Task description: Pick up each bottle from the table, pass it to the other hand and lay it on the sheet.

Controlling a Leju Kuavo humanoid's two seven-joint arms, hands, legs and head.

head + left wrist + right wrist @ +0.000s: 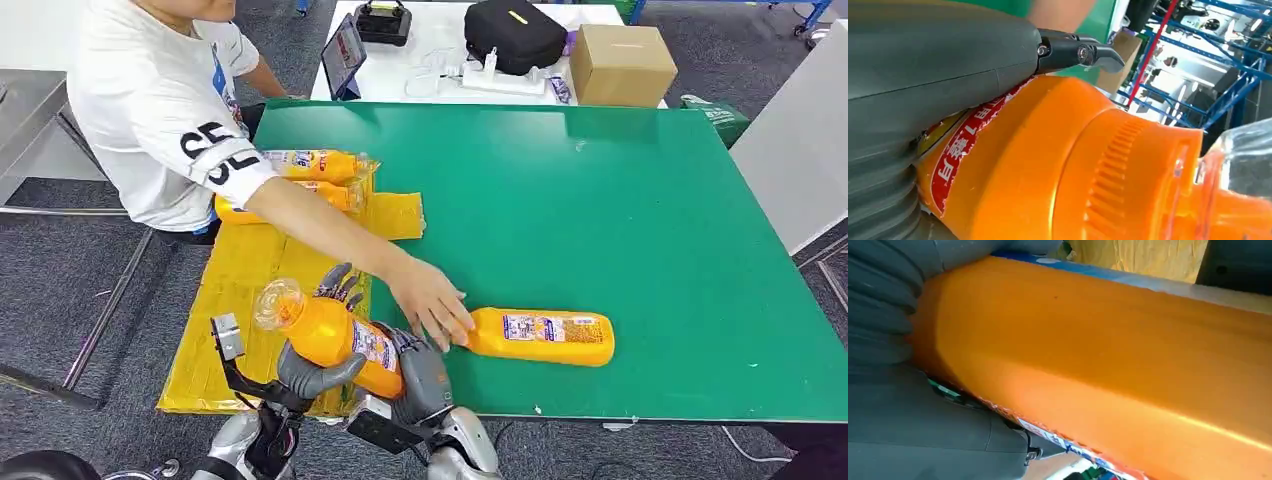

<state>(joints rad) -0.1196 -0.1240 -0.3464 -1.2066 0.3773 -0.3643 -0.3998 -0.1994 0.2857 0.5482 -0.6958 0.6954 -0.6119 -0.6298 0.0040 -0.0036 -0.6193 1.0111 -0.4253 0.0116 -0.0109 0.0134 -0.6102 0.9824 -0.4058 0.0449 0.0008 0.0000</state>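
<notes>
Both robot hands (365,365) grip one orange bottle (340,338) between them.

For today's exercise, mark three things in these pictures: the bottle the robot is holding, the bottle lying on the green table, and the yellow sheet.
held bottle (335,335), head view, on its orange body between both hands.
bottle on the table (545,337), head view, on its label.
yellow sheet (235,275), head view, on a bare stretch near the person's arm.

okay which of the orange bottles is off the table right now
The orange bottle at the near table edge, clear cap up and left, gripped by both the left hand and the right hand. The others lie flat, one on the green table, two on the yellow sheet.
</notes>
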